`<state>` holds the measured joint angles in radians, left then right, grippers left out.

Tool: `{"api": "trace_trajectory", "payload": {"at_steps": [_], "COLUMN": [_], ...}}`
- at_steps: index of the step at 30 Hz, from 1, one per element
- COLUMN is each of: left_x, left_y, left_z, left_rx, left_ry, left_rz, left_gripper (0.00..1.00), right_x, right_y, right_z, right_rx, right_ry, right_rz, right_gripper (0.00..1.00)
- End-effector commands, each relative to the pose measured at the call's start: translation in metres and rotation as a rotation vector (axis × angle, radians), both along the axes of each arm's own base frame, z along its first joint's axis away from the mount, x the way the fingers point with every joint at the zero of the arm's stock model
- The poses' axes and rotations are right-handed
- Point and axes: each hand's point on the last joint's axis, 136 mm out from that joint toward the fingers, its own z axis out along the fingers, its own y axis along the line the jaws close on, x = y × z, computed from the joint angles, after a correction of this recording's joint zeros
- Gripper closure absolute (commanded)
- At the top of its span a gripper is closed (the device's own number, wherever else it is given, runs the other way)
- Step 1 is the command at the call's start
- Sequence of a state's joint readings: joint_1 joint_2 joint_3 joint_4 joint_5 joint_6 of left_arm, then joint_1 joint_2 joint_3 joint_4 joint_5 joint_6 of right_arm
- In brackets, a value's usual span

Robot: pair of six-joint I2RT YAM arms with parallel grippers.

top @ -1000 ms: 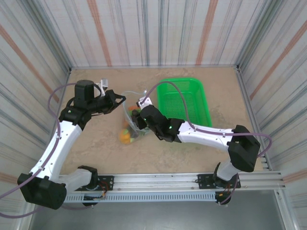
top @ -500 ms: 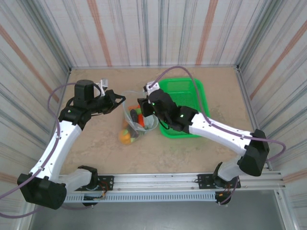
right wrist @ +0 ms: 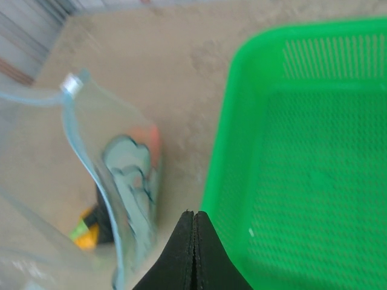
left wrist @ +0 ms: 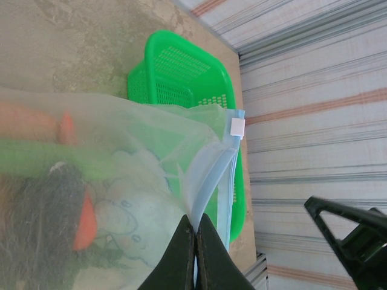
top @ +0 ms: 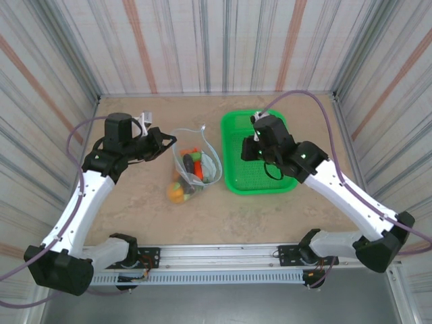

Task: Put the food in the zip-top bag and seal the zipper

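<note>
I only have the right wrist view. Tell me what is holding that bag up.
Observer: The left pincer, shut on the zipper of the zip-top bag.
Operator: Report what is inside it.
Observer: From above, orange, red and dark pieces of food lie in it.
Operator: Check the whole basket.
Observer: From above, no food shows on the mesh of the green basket that the right arm leaves uncovered.
</note>
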<state>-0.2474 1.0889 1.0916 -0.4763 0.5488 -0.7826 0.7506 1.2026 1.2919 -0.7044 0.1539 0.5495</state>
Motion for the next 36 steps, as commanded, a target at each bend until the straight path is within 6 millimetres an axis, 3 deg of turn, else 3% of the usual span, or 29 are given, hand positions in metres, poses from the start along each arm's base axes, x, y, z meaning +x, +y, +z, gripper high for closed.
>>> {"api": "trace_trajectory", "payload": {"at_steps": [1, 9, 14, 15, 19, 25, 31, 36], "left_x": [-0.007, -0.015, -0.017, -0.017, -0.020, -0.026, -0.027, -0.025], "left_y": [0.005, 0.005, 0.003, 0.003, 0.003, 0.004, 0.004, 0.003], "left_z": [0.013, 0.013, 0.012, 0.011, 0.012, 0.013, 0.014, 0.010], "left_rx": [0.008, 0.005, -0.002, -0.002, -0.003, 0.007, 0.004, 0.010], "left_ry": [-0.050, -0.059, -0.055, -0.054, -0.052, -0.054, -0.055, -0.035], "left_rz": [-0.007, -0.021, -0.031, -0.032, -0.037, -0.047, -0.050, -0.057], "left_gripper": [1.00, 1.00, 1.00, 1.00, 1.00, 1.00, 1.00, 1.00], "right_x": [-0.046, -0.129, -0.142, -0.138, -0.118, -0.074, -0.012, 0.050], "right_y": [-0.027, -0.044, -0.059, -0.061, -0.068, -0.075, -0.075, -0.078], "right_z": [-0.040, -0.105, -0.134, -0.141, -0.160, -0.180, -0.192, -0.191], "right_rx": [-0.092, -0.195, -0.216, -0.218, -0.233, -0.207, -0.160, -0.110], "right_ry": [0.194, 0.555, 0.602, 0.605, 0.595, 0.573, 0.532, 0.479], "right_rz": [0.052, 0.149, 0.100, 0.081, 0.009, -0.091, -0.180, -0.277], "right_gripper": [1.00, 1.00, 0.99, 0.92, 0.80, 0.72, 0.71, 0.68]}}
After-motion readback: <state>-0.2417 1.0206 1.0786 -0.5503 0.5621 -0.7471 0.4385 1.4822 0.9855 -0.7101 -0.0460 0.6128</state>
